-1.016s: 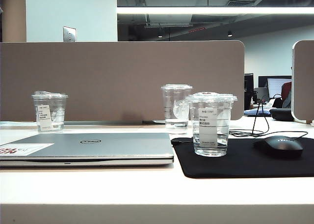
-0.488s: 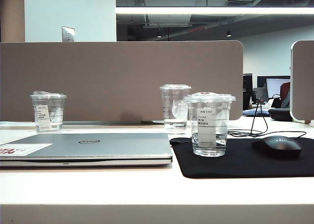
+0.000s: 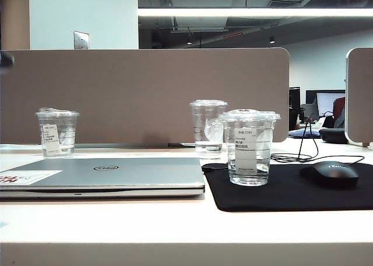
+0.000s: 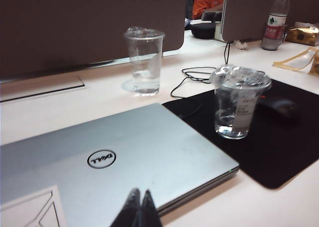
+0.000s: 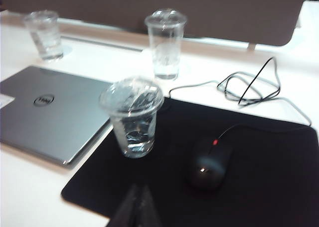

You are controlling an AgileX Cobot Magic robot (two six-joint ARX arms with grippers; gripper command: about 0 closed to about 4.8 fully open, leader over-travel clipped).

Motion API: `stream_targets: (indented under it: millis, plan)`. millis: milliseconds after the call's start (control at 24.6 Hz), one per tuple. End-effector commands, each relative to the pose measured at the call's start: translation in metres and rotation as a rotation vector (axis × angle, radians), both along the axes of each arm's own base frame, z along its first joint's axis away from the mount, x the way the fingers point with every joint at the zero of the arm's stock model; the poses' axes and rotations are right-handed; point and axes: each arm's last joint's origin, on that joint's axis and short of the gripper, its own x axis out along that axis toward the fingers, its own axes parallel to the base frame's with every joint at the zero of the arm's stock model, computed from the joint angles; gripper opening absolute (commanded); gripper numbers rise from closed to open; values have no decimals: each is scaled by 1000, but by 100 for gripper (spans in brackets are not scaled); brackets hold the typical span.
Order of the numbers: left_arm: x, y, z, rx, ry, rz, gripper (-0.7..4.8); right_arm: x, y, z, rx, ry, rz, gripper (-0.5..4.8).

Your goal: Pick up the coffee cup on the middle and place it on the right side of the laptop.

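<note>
While it stood upright on the black mouse pad (image 3: 291,193), the coffee cup (image 3: 249,147) sat just to the right of the closed Dell laptop (image 3: 111,175), near the pad's left edge and apart from the laptop's side. It was a short, wide clear cup with a domed clear lid, a white printed label and some water at the bottom. Neither gripper touched it. The left gripper (image 4: 138,207) was held nearly level, well above the table, with its two dark fingertips pressed together and nothing between them; the cup (image 4: 238,102) stood well apart from it, beyond the laptop's (image 4: 114,157) corner. The right gripper (image 5: 137,207) was likewise clenched on nothing, poised above the near edge of the mouse pad (image 5: 259,177), with the cup (image 5: 132,116) a little ahead of it and clear of its tips. In the exterior view only a dark bit of the left gripper could be made out, at the left edge.

A black wired mouse (image 3: 331,174) rested on the pad to the right of the cup, its cable looping away behind. A taller, narrower clear cup (image 3: 208,127) with a round pale logo stood behind the coffee cup, on the white desk (image 3: 175,225). A third short labelled cup (image 3: 57,132) stood far to the left, behind the laptop, before the grey-brown partition (image 3: 145,94)
</note>
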Motion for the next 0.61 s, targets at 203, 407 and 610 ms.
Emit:
stream_targets:
  millis: [203, 407, 610]
  plan:
    - [3, 1, -9, 63, -6, 39, -6, 12, 0, -6, 18, -110, -92, -6]
    - [8, 8, -9, 81, -13, 84, -6, 24, 3, -24, 60, -115, -95, -5]
    - [15, 21, -9, 117, -25, 204, -6, 31, 3, -40, 58, -117, -141, -6]
